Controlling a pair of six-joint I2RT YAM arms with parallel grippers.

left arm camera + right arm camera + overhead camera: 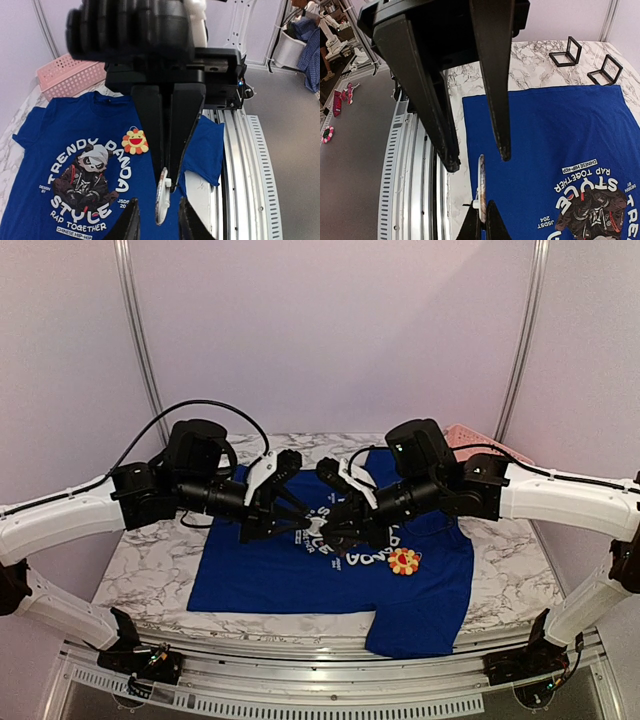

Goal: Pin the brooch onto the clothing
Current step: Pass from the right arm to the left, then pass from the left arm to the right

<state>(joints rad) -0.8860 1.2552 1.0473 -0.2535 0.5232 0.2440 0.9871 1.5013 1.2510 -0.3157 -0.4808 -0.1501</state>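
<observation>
The clothing, a royal blue T-shirt (290,575) with a panda print (87,175), lies flat on the marble table. The brooch (404,561), a yellow and orange flower (135,141), rests on the shirt beside the print, with neither gripper on it. Both grippers meet in the air above the shirt. My right gripper (483,222) is shut on a thin round badge (481,185), seen edge-on, with a white clasp on its back. My left gripper (160,222) is open. Its fingers stand on either side of that badge (162,195) with a gap on each side.
A pink basket (70,75) stands at the table's back corner (470,440). Two black bracket stands (567,52) sit on the marble beyond the shirt. One sleeve (415,625) hangs over the front edge above the metal rail (240,150).
</observation>
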